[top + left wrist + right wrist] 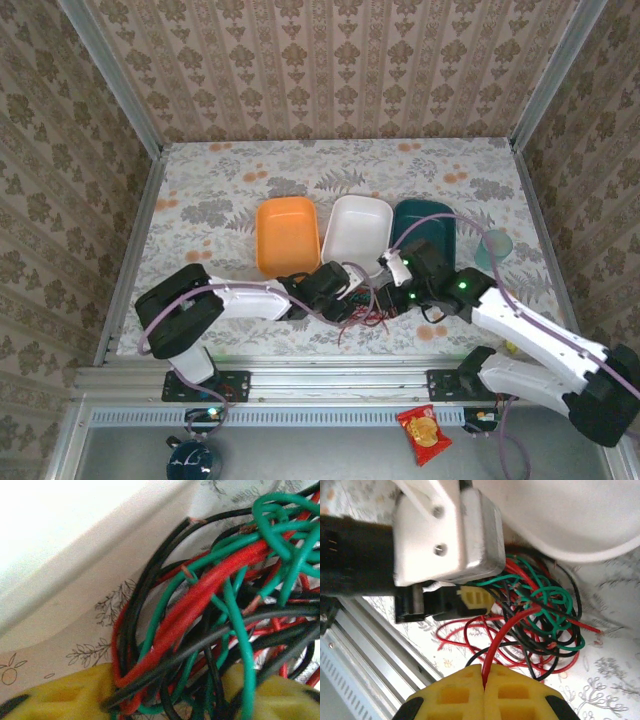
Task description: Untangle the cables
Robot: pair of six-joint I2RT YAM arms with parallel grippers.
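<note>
Top cam: both arms reach to one spot, centre of the table [220, 190] at its near edge, just in front of the white bin [357, 228]. There the cables [362, 312] lie in one knot, red strands spilling toward the rail [330, 378]. On the knot's left is the left gripper [347, 297], on its right the right gripper [388, 298], v. close together. The orange bin [285, 232] sits left of the white one and the dark teal bin [425, 225] right of it, all three in a row further back. From up here the arms cover the fingers, so no read on the jaws.

Left wrist cam fills that in. Its yellow pads [60, 697] show at the bottom, one each side, standing apart w/ a thick bundle of red, green & black running up between them. Can't tell if they press on it or just sit around it. Bare copper tips show on a few wire ends, too fine for the top cam. A white wall, prob. the white bin, crosses the upper left behind.

Right wrist cam: the right pads [520, 700] are pressed flat together, w/ one red cable [496, 640] pinched in the seam, arching up into the knot. A firm hold on that single strand. This view also catches the left gripper's white-and-black body side-on, one yellow pad of it at the tangle's edge, green loops right beside. Here the knot sits btwn the white bin's rim & the rail.
</note>
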